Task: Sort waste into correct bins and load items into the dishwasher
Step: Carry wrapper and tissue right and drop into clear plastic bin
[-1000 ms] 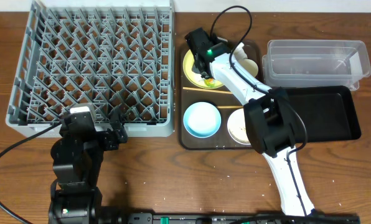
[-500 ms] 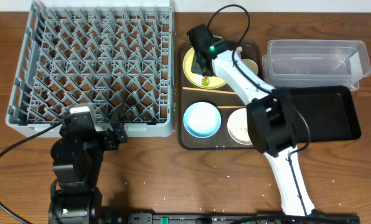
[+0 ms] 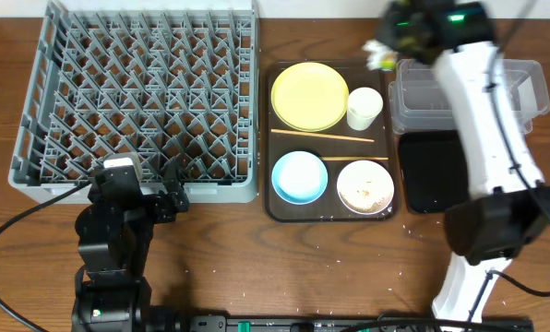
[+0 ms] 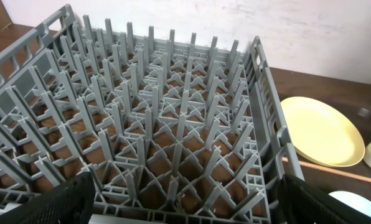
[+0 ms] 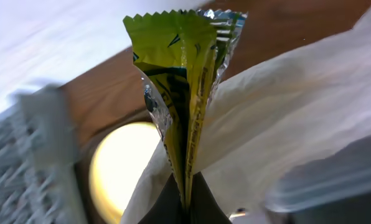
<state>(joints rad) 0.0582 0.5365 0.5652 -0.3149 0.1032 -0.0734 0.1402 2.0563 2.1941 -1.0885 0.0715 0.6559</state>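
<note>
Waste sorting is in hand: the snack wrapper and white napkin are pinched together in the clamped right gripper, just beside the clear tub. A carry over the tub and a release are judged to be called for next. The left gripper is spread wide.

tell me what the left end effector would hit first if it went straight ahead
Likely the dish rack's upright prongs, straight ahead of the open left end effector; depth is unclear.
</note>
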